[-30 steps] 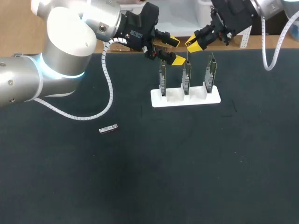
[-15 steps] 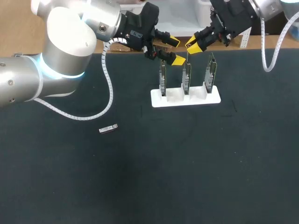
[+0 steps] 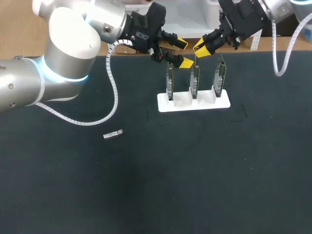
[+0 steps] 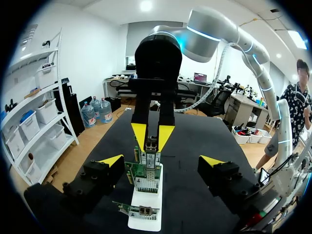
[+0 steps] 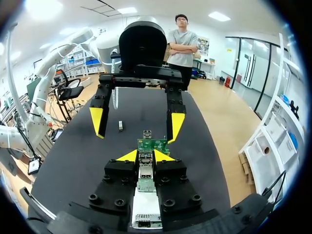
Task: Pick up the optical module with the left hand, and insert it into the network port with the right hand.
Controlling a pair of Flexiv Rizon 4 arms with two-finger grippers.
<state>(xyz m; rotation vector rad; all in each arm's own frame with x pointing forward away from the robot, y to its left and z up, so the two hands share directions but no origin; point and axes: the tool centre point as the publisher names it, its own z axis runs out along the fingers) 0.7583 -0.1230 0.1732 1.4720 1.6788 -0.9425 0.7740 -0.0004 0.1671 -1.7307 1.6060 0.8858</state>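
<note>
Hanging over the far part of the black table (image 3: 219, 170), the left gripper (image 3: 182, 52) sits at the end of a left arm (image 3: 63, 53) that enters from the left edge, bends at a bulky elbow and lies roughly level, pointing rightward along a row of three network cards (image 3: 194, 80). Its jaws stand wide apart and hold nothing. In the left wrist view the cards, upright in a white stand (image 3: 187, 105), line up ahead of and below the gap between the jaws. The right arm (image 3: 248, 12) enters from the far right corner, and the right gripper (image 3: 202, 46) faces the left one from the other side, above the cards and near it. The right gripper is clamped on a small optical module; in its own wrist view the metal module shows right at its tip. Another optical module (image 3: 113, 135), a small silver bar, lies flat on the table well apart from both grippers, to the left of the stand and closer to the robot. In the right wrist view it shows on the table beyond the left gripper.
</note>
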